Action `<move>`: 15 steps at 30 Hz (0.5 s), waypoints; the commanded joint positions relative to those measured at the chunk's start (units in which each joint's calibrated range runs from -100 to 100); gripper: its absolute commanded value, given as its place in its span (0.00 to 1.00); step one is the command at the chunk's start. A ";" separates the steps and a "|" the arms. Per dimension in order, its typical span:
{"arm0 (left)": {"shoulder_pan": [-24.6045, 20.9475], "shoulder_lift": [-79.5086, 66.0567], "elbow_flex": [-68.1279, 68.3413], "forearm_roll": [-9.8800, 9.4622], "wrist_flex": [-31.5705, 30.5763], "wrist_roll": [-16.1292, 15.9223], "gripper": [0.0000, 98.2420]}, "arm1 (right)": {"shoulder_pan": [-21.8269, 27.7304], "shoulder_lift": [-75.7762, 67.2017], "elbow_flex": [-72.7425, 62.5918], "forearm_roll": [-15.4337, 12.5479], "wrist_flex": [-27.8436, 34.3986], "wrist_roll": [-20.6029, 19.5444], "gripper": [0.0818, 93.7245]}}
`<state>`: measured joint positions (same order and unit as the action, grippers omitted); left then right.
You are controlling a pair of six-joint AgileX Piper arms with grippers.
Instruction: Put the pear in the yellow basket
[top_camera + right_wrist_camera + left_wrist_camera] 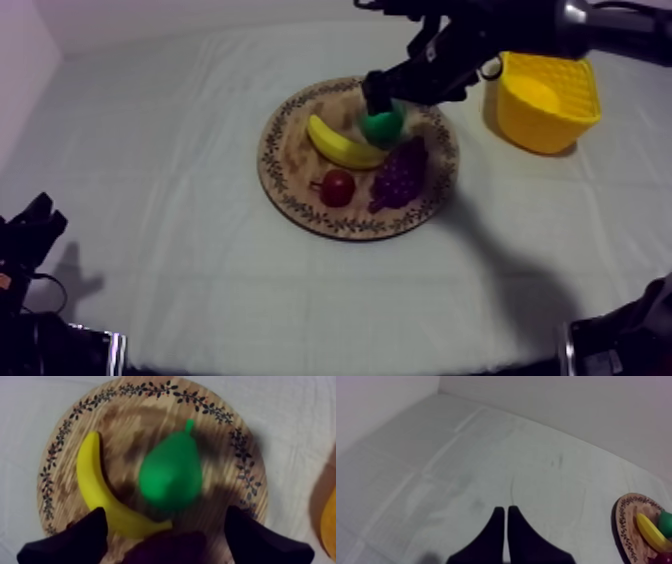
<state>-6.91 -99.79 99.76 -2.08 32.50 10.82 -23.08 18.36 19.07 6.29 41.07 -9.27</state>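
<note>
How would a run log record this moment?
right hand open over pear | pear on wooden board | left hand shut, empty | yellow basket without pear

Dim, bluish overhead light casts a broad soft shadow of the right arm onto the cloth beside the wooden board.

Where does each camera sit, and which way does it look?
Top: overhead, slanting down on board and basket; right gripper over the pear.
Left wrist: on left arm, looking across the cloth past the shut left gripper.
Right wrist: on right arm, straight down on pear and banana; open fingers.
Shared: all show the board.
</note>
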 commanded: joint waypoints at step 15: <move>-0.01 -0.04 0.02 0.00 0.00 0.00 0.00 | 0.21 20.61 -23.87 -0.58 12.67 1.59 0.58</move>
<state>-6.91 -99.79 99.76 -2.08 32.50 10.82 -22.91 38.37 -3.99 5.31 53.66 -7.58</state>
